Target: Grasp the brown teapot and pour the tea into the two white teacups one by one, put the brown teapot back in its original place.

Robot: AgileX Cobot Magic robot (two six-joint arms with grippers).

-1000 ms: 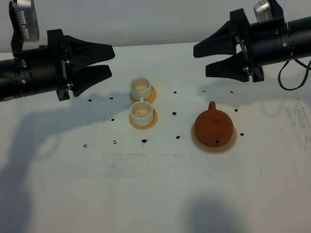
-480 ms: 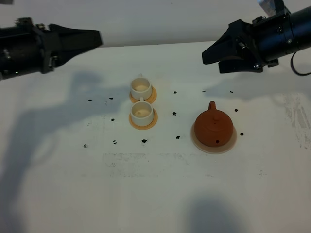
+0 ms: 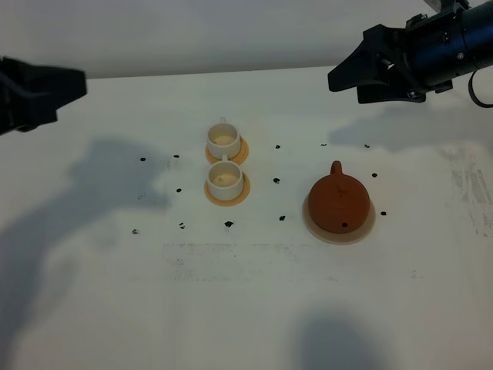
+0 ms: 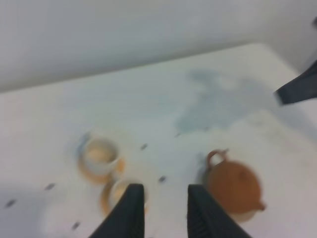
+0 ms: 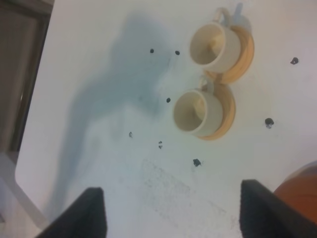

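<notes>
Brown teapot (image 3: 337, 202) upright on pale coaster (image 3: 370, 222), right of centre on worktop (image 3: 246, 308); right gripper (image 3: 347, 86) jaws spread wide, teapot near but outside them; left gripper (image 3: 75, 86) jaws parted, well apart from teapot.

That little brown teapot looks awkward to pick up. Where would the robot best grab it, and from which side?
Probably the loop handle: it sticks out from the brown teapot toward the table's far edge, clear of the round body. The open right gripper hangs on that side, so coming down from there seems best.
</notes>
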